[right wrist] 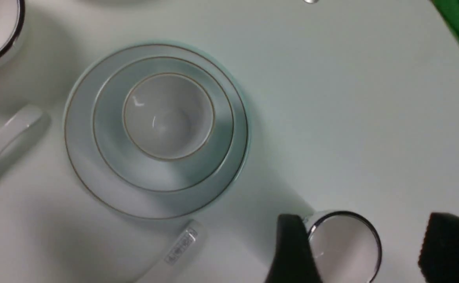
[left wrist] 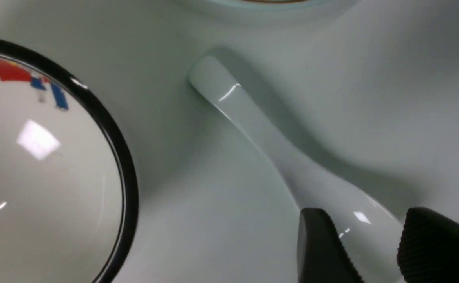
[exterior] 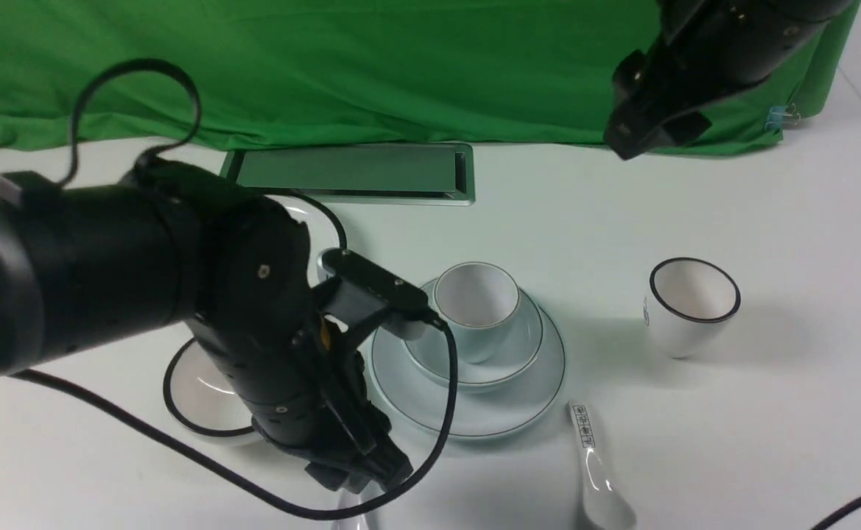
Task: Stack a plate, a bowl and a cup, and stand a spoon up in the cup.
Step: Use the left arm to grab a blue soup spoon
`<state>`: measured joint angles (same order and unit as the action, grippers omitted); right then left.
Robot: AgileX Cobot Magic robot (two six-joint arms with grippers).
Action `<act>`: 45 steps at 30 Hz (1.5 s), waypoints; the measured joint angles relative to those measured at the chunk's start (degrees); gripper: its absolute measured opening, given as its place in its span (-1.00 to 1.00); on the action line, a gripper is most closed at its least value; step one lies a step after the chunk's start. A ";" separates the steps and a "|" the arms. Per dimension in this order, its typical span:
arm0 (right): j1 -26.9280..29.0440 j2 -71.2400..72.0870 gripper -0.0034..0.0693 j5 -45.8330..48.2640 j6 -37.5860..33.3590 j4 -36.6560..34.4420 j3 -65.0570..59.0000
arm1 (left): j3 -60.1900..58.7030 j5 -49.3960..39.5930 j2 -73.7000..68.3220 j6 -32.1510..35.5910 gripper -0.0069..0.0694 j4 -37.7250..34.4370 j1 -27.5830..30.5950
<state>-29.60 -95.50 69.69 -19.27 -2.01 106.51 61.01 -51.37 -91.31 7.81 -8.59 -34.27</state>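
The plate [exterior: 489,416] lies mid-table with the bowl [exterior: 522,353] on it and the cup [exterior: 476,298] upright in the bowl; the right wrist view shows this stack from above, cup [right wrist: 168,118] empty. The plain white spoon [left wrist: 253,122] lies on the table in front of the stack, only its edge [exterior: 353,515] showing at the bottom of the front view. My left gripper [left wrist: 366,220] reaches down to it, fingers opening above the spoon's scoop. My right gripper [exterior: 633,136] hangs high at the back right, open and empty [right wrist: 368,222].
A black-rimmed cup [exterior: 691,305] stands right of the stack, below my right gripper. A spoon with black characters [exterior: 596,464] lies in front of the plate. A black-rimmed bowl [exterior: 202,397] sits left of the plain spoon. A metal hatch [exterior: 349,173] and green cloth lie behind.
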 joint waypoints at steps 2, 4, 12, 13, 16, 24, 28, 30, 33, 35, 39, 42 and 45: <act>0.00 2.06 0.35 -0.08 -0.05 0.35 -1.85 | 0.00 1.97 -2.30 -1.61 -0.03 0.00 0.00; 0.00 2.51 0.35 -0.27 -0.05 0.42 -3.02 | 0.00 3.11 -3.35 -2.40 0.03 0.00 0.00; 0.00 2.48 0.35 -3.16 -0.05 0.47 -10.76 | 0.00 9.30 -7.88 -12.23 0.33 0.94 0.00; 0.00 2.48 0.35 -3.22 -0.05 0.47 -10.96 | 0.00 9.30 -7.95 -12.38 0.33 1.10 0.00; 0.00 2.48 0.35 -4.14 -0.09 0.53 -13.39 | 0.00 9.49 -9.34 -15.39 0.34 3.75 0.00; 0.00 2.48 0.36 -6.18 -0.09 0.65 -14.44 | 0.41 10.91 -13.07 -18.78 0.32 7.38 0.00; 0.00 2.48 0.36 -6.25 -0.09 0.70 -14.44 | 0.93 9.95 -13.67 -19.05 0.07 8.59 0.00; 0.00 2.48 0.36 -6.25 -0.09 0.85 -14.44 | 0.97 9.77 -13.67 -18.98 -0.14 8.59 0.05; 0.00 2.48 0.36 -6.11 -0.09 1.56 -14.44 | 1.37 8.62 -13.44 -17.63 -0.57 8.59 0.05; 0.00 2.62 0.36 -5.62 -0.09 2.96 -14.44 | 1.59 7.14 -12.40 -16.34 -0.62 7.66 0.05; 0.00 4.12 0.36 -4.53 -0.09 5.68 -14.44 | 3.22 6.87 -6.22 -14.92 -0.61 7.44 0.05; 0.00 6.11 0.36 -4.41 -0.09 7.64 -14.44 | 4.57 15.50 0.71 -14.27 -0.61 7.33 0.05; 0.00 7.56 0.36 -4.41 -0.09 8.55 -14.44 | 4.91 29.34 3.97 -13.37 -0.61 7.33 0.05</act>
<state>-29.60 -87.95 65.28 -19.36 6.54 92.07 65.91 -22.03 -87.34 -5.55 -1.26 -34.22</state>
